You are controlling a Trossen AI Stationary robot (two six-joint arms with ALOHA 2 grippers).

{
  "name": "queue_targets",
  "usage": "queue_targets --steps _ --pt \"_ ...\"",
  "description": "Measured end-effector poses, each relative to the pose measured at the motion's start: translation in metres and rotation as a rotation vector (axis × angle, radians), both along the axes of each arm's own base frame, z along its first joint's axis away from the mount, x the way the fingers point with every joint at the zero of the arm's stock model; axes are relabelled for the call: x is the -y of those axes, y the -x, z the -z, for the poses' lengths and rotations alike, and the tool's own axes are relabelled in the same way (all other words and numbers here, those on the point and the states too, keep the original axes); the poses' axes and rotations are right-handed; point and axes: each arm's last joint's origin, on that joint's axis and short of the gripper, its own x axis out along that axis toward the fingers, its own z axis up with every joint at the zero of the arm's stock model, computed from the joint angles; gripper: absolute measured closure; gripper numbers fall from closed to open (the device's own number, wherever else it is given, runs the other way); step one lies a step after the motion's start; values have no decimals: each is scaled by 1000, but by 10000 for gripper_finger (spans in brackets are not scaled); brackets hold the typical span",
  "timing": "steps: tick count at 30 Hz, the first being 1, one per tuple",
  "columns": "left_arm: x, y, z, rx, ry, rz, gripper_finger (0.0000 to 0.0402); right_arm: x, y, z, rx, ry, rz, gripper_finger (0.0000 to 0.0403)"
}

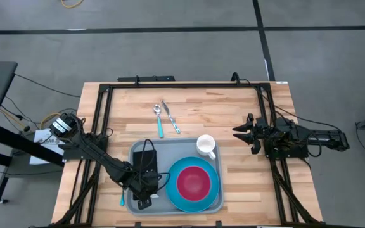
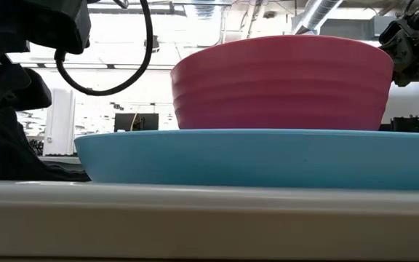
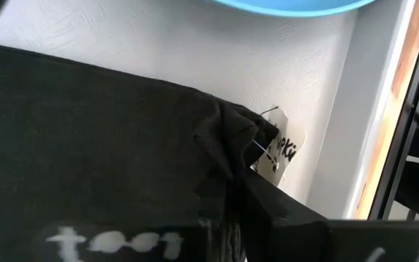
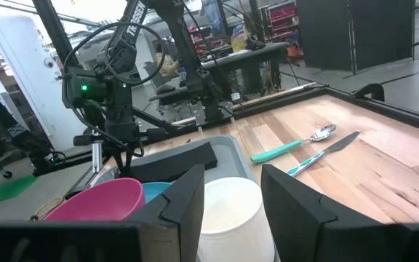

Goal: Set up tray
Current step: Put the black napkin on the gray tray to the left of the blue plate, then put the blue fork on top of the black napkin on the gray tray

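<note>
Wooden table (image 1: 233, 114) w/ tray (image 1: 170, 147) (concrete floor)

Even bright light; backlit low view, blurred left wrist close-up.

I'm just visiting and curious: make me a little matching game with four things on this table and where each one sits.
Things:
1. pink bowl
2. white mug
3. spoon
4. black cloth

Places:
A. on the bare wood beyond the tray
B. on the blue plate
C. in the tray's far corner, nearest the right gripper
D. on the tray's left part, under the left gripper

Pairs: 1-B, 2-C, 3-A, 4-D
</note>
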Motion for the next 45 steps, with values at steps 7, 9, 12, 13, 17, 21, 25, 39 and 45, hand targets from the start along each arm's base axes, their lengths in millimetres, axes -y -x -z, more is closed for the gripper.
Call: queue_targets --steps 7,9,12,13,17,21,25,39,45 --pt "0 0 0 -2 1 31 398 0 0 0 0 0 0 274" --pt "0 0 0 -2 0 32 395 0 0 0 0 0 0 274" --pt "1 0 0 -5 4 36 394 0 0 0 0 0 0 274" --pt "1 0 0 -5 5 36 394 0 0 0 0 0 0 274" --pt "1 0 0 -4 6 41 393 0 0 0 0 0 0 274" --pt "1 0 0 6 1 59 392 0 0 0 0 0 0 274" --pt "1 0 0 8 -1 60 382 0 0 0 0 0 0 274" --pt "1 0 0 3 7 55 252 0 0 0 0 0 0 274" --pt "-1 2 0 -28 9 -13 245 0 0 0 0 0 0 274"
